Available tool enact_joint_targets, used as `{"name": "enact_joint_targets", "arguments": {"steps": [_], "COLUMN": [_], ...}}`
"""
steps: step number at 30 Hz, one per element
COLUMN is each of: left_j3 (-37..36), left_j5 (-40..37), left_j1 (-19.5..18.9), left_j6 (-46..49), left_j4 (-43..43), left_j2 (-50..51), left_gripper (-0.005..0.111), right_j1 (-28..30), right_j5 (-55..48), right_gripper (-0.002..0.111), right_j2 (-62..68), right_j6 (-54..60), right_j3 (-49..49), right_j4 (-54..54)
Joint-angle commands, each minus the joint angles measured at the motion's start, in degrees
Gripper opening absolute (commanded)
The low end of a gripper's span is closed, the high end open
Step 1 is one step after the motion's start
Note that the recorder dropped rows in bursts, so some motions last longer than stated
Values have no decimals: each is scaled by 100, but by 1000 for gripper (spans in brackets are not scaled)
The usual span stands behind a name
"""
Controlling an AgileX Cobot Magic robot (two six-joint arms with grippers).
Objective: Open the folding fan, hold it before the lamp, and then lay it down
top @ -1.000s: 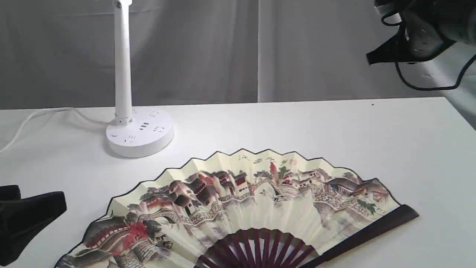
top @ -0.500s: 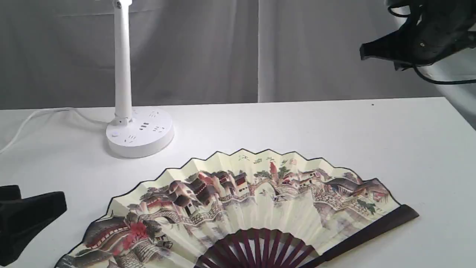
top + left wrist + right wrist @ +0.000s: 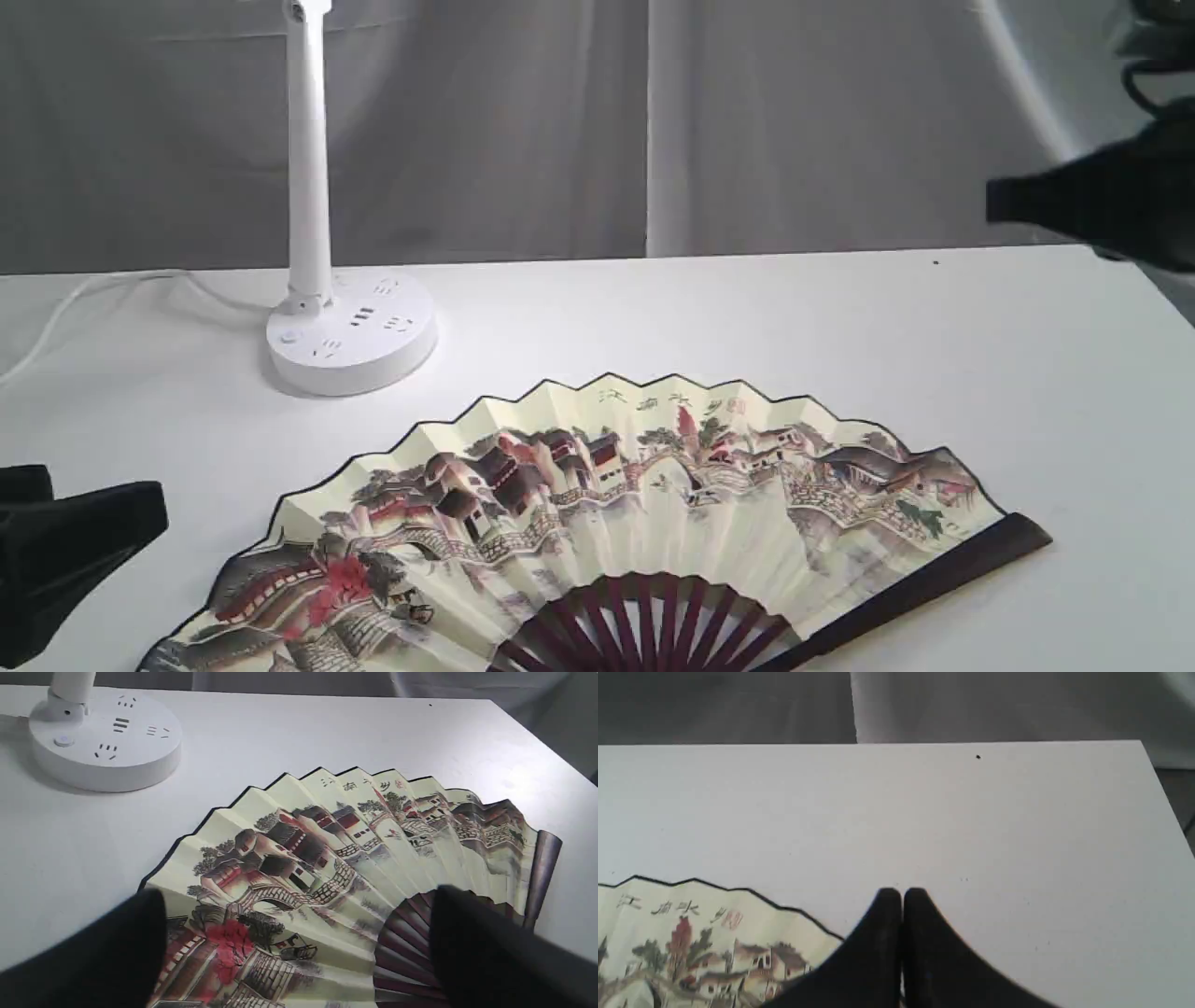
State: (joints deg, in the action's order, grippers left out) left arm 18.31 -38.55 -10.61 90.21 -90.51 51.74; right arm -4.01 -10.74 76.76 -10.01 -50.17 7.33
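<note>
The folding fan (image 3: 607, 523) lies spread open and flat on the white table, painted side up, with its maroon ribs (image 3: 653, 621) toward the near edge. No gripper touches it. The lamp (image 3: 308, 149) stands behind the fan's left half on its round socket base (image 3: 351, 341). My left gripper (image 3: 154, 509) hovers beside the fan's left end. In the left wrist view this gripper (image 3: 296, 900) is open, its two fingers (image 3: 140, 933) wide apart over the fan (image 3: 327, 858). My right gripper (image 3: 999, 201) hangs in the air at the far right. Its tips (image 3: 902, 896) are shut together and hold nothing.
The lamp's white cord (image 3: 93, 289) trails left across the table from the base (image 3: 105, 742). The table's right edge (image 3: 1158, 289) runs close under the right gripper. A grey curtain (image 3: 560, 121) hangs behind. The fan's top edge (image 3: 714, 886) shows in the right wrist view.
The right gripper has swung down and to the right, away from the upper corner. The fan, the lamp and the left gripper have not moved.
</note>
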Motion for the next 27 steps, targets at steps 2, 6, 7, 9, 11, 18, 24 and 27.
{"name": "enact_joint_targets", "arguments": {"steps": [2, 6, 7, 9, 11, 18, 24, 27], "left_j3": [-14, -9, -9, -9, -9, -9, -9, -9], "left_j5": [-46, -89, -89, -89, -89, -89, -90, -90], "left_j1": [-11, -11, -11, -11, -11, -11, -11, -11], "left_j6": [27, 27, 27, 27, 27, 27, 26, 26], "left_j4": [-11, -11, -11, -11, -11, -11, -11, -11], "left_j2": [-24, -24, -24, -24, -24, -24, -24, -24], "left_gripper": [76, 76, 76, 76, 76, 76, 76, 76], "right_j1": [11, 11, 11, 11, 11, 11, 11, 1], "right_j5": [423, 423, 423, 377, 266, -488, -549, -599], "right_gripper": [0, 0, 0, 0, 0, 0, 0, 0], "right_j2": [-1107, -2286, -2621, -3242, -3972, -6166, -7335, -7676], "right_j6": [54, 54, 54, 54, 54, 125, 268, 268], "right_j3": [1166, 2057, 2257, 2573, 2878, 3507, 3667, 3667], "right_j4": [-92, -211, -325, -555, -733, -799, -800, -800]}}
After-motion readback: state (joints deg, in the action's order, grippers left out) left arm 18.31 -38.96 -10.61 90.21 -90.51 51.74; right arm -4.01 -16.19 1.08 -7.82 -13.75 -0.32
